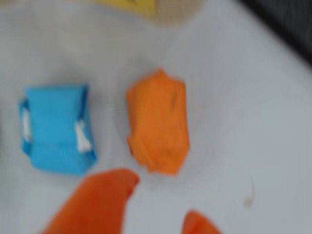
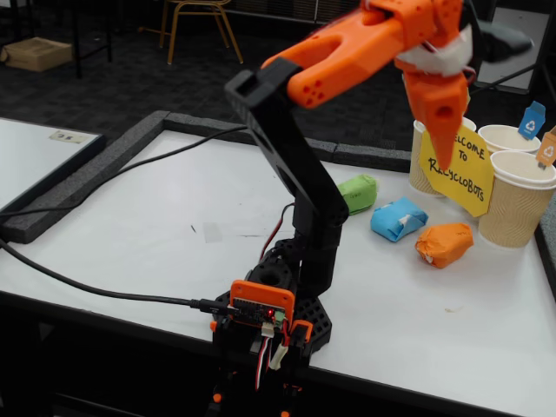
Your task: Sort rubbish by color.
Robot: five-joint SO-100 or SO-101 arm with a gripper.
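In the wrist view the blue lump lies at left and the orange lump at centre, both on the white table. My gripper enters from the bottom edge with its two orange fingers apart and nothing between them. It hangs above the lumps, with the orange one just beyond the fingertips. In the fixed view the gripper points down, high above the row of green lump, blue lump and orange lump. The green lump is out of the wrist view.
Ribbed tan paper cups with coloured tags stand behind the lumps at right. A yellow sign leans on them. Black foam edging borders the table. The arm's base and its cables sit at the front.
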